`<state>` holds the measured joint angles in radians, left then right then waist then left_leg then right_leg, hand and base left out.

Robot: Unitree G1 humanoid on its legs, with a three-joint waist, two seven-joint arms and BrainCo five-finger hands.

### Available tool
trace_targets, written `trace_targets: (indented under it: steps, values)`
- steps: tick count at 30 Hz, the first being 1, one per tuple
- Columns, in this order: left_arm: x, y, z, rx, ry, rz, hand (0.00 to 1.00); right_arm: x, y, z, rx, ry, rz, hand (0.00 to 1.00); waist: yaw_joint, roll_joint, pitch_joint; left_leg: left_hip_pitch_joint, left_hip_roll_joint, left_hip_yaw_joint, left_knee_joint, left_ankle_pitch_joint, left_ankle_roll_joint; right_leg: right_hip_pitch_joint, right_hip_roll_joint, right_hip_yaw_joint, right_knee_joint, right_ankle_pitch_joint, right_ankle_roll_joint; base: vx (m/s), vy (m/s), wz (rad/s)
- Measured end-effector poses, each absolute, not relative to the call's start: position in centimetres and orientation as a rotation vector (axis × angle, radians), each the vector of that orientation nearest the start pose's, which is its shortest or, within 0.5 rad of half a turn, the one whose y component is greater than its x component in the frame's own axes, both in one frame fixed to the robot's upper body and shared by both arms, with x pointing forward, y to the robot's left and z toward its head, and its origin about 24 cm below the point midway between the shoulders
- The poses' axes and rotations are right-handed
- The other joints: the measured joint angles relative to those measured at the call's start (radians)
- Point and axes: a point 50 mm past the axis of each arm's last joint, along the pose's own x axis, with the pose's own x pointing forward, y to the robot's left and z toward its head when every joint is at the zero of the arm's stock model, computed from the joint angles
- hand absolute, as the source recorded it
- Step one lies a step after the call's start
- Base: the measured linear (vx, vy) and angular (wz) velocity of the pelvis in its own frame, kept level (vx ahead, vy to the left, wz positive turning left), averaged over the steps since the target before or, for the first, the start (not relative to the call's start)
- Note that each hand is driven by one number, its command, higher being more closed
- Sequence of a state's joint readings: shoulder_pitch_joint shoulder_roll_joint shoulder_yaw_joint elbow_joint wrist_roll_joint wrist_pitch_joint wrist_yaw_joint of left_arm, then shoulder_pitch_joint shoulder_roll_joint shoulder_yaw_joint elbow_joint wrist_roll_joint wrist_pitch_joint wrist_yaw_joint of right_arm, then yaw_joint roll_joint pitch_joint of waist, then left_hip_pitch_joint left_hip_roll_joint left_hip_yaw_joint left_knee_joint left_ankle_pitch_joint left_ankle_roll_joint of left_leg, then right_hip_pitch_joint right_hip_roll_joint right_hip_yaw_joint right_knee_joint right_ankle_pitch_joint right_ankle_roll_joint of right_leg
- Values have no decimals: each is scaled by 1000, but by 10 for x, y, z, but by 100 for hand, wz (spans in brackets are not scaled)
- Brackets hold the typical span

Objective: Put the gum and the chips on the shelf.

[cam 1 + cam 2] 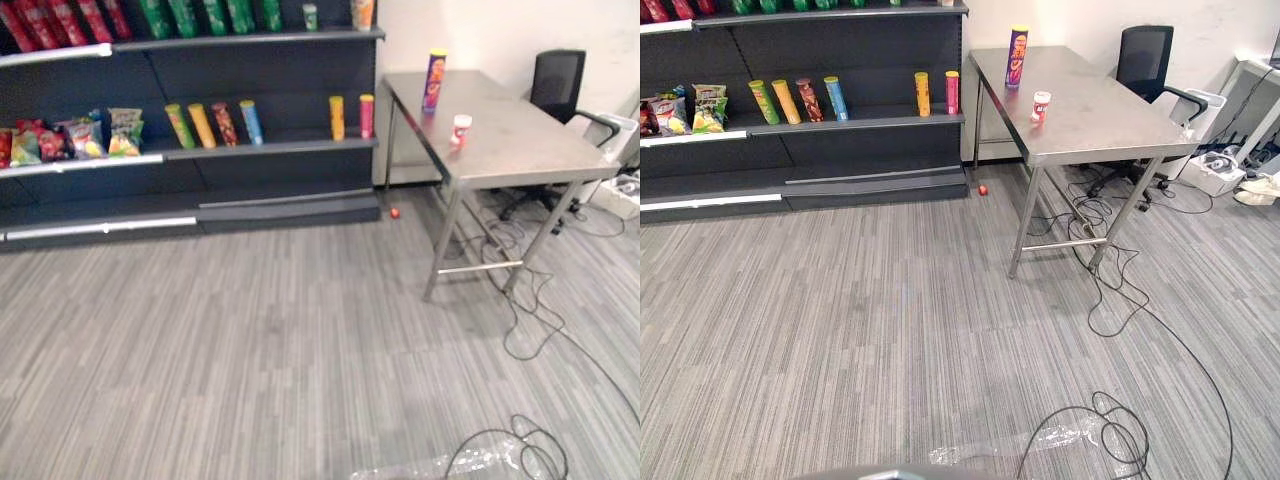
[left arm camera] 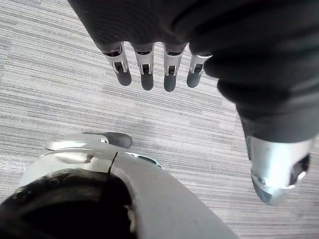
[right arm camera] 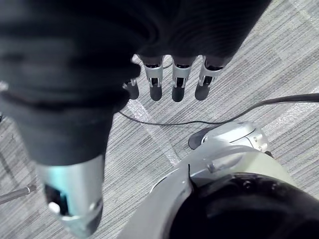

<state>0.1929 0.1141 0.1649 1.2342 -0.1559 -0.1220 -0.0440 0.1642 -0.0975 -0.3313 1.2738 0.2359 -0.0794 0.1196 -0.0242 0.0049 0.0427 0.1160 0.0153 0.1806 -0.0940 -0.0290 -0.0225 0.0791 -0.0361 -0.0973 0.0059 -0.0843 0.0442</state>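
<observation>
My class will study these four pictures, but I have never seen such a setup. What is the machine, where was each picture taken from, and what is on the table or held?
It is a two-legged humanoid robot. The two wide pictures come from twin cameras on its head, looking over carpet at a stocked dark shelf and a steel table. On the table stand a tall purple chips can and a small red-and-white gum bottle, both meant for the shelf. The two close pictures come from wrist cameras: the left robot hand and the right robot hand hang open over the carpet, holding nothing.
</observation>
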Motion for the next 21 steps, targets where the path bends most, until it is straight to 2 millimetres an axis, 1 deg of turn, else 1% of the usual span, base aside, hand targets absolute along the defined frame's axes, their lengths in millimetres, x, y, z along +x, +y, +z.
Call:
trace_targets:
  steps: [1, 11, 12, 17, 21]
  values:
    - [17, 213, -173, -146, 1254, 338, 0, 15, -212, -174, 384, 1237, -479, 0, 1, -4, 13, 10, 1, 1, 0, -3, -5, 14, 1, -2, -6, 0, 0, 48, -15, 0]
    - [17, 213, -173, -145, 1254, 339, 0, 27, -211, -174, 383, 1198, -469, 0, 1, -7, 24, 27, 11, 6, -5, -12, -20, 35, 8, -5, -21, 0, 1, -9, -26, 0]
    - [17, 213, -173, -145, 1254, 339, 0, 27, -211, -174, 383, 1196, -469, 0, 1, -5, 25, 26, 12, 7, -6, -12, -20, 34, 9, -6, -21, 2, 3, -84, -20, 1]
    - [17, 213, -173, -145, 1255, 338, 0, 28, -212, -174, 377, 1194, -464, 0, 1, -11, 30, 25, 14, 16, -7, -6, -10, 30, 11, -5, -24, 1, 10, -82, -24, -4]
    - [17, 212, -173, -144, 1255, 336, 0, 28, -212, -173, 352, 1191, -441, 0, 1, -13, 30, 20, 13, 12, -7, -7, -11, 30, 9, -13, -26, 1, 10, -32, -16, 3]
